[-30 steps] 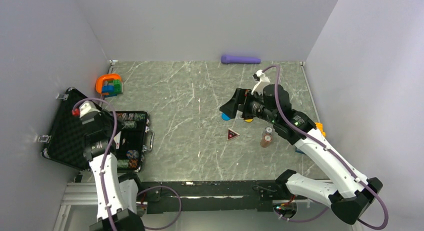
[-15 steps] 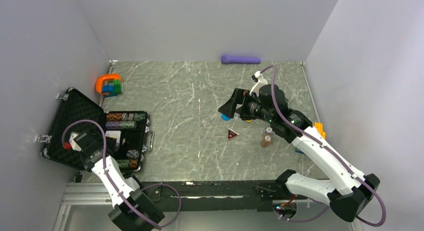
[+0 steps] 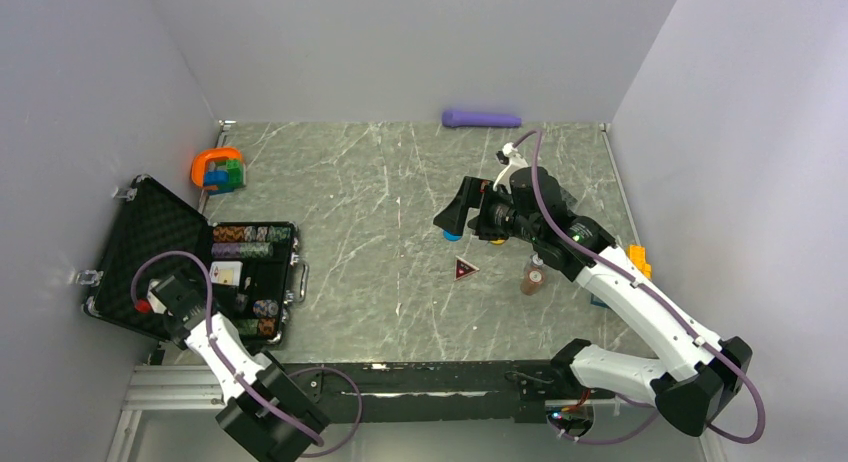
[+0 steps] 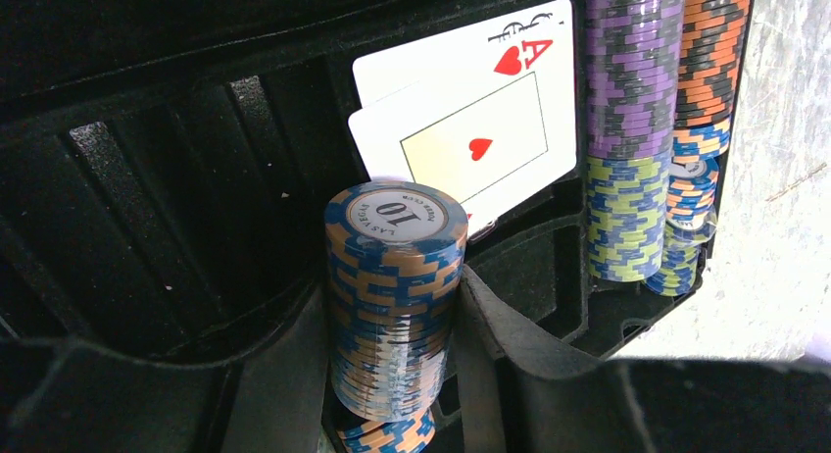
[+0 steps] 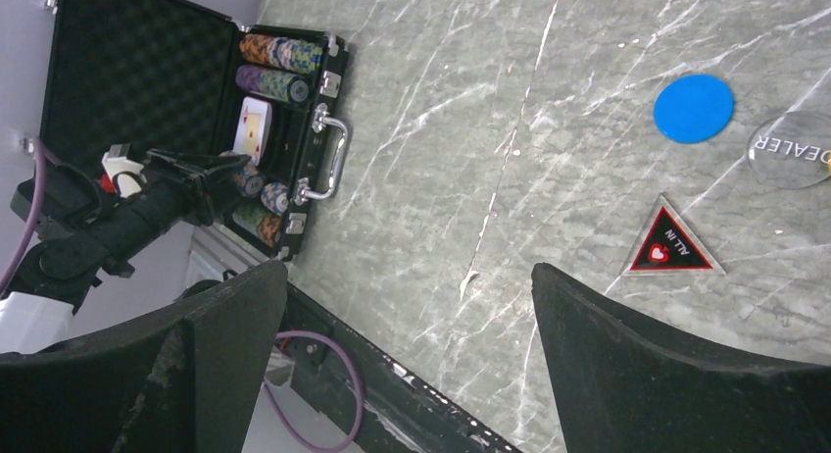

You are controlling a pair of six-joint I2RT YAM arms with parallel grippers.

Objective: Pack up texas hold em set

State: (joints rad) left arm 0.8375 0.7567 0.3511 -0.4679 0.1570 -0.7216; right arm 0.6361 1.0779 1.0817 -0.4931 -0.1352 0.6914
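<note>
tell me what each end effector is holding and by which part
The left end effector grips a blue-and-orange chip stack by its sides, one finger on each. The right end effector is open and holds nothing.

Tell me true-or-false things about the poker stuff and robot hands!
The case is open. True.
The left gripper holds a chip stack. True.
The card in the case is a king of spades. False: it is an ace of hearts.
The right gripper is squeezing the blue disc. False: it is open, and the disc lies free on the table.
The red triangle is in the case. False: it lies on the table.
</note>
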